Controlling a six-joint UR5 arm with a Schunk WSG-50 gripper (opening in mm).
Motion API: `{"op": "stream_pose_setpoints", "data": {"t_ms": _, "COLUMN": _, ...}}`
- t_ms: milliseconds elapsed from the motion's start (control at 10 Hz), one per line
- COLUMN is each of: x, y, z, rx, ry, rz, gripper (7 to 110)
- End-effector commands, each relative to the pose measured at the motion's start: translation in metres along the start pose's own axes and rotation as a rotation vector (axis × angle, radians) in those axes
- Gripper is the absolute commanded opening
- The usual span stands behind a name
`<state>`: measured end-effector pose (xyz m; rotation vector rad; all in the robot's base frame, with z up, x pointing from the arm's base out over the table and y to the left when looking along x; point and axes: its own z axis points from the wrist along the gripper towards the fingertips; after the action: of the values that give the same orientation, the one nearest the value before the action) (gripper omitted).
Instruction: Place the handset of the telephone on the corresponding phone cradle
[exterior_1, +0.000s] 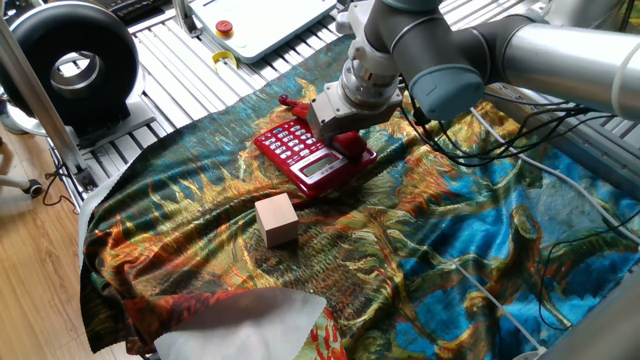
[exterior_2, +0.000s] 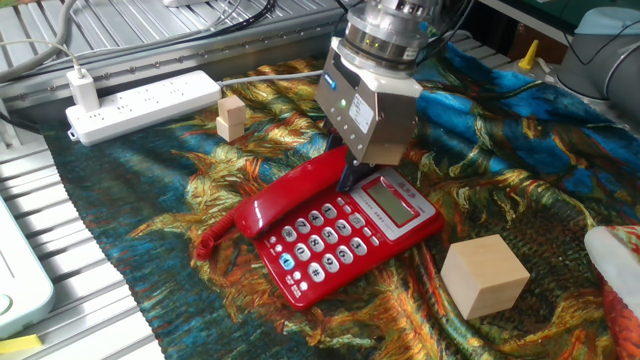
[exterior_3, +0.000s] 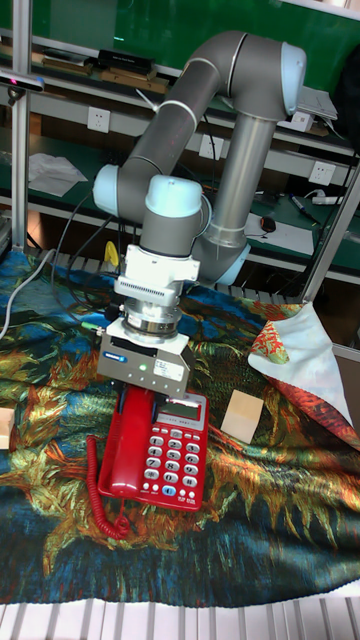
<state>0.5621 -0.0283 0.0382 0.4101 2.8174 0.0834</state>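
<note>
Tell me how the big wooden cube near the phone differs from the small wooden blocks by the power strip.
The big wooden cube is a single block lying beside the telephone; the small wooden blocks are a stack of two, standing near the power strip. The cube is plainly larger than either small block. All are pale bare wood resting on the patterned cloth.

glossy red plastic is seen on handset (exterior_2: 285, 195) and telephone (exterior_2: 345, 240); matt pale wood on cube (exterior_2: 484, 276); printed woven cloth (exterior_2: 520, 180) over table; smooth grey metal on arm (exterior_3: 235, 120).
</note>
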Motion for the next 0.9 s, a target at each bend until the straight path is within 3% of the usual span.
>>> {"op": "stream_pose_setpoints", "data": {"t_ms": 0, "x": -0.003, "y": 0.0, "z": 0.001, "rx": -0.023, "ry": -0.014, "rz": -0.01, "gripper": 44}}
{"op": "stream_pose_setpoints", "data": {"t_ms": 400, "x": -0.003, "y": -0.01, "z": 0.003, "rx": -0.008, "ry": -0.021, "rz": -0.023, "gripper": 44}}
{"op": "stream_pose_setpoints", "data": {"t_ms": 800, "x": 0.002, "y": -0.013, "z": 0.001, "rx": 0.034, "ry": 0.009, "rz": -0.024, "gripper": 44}}
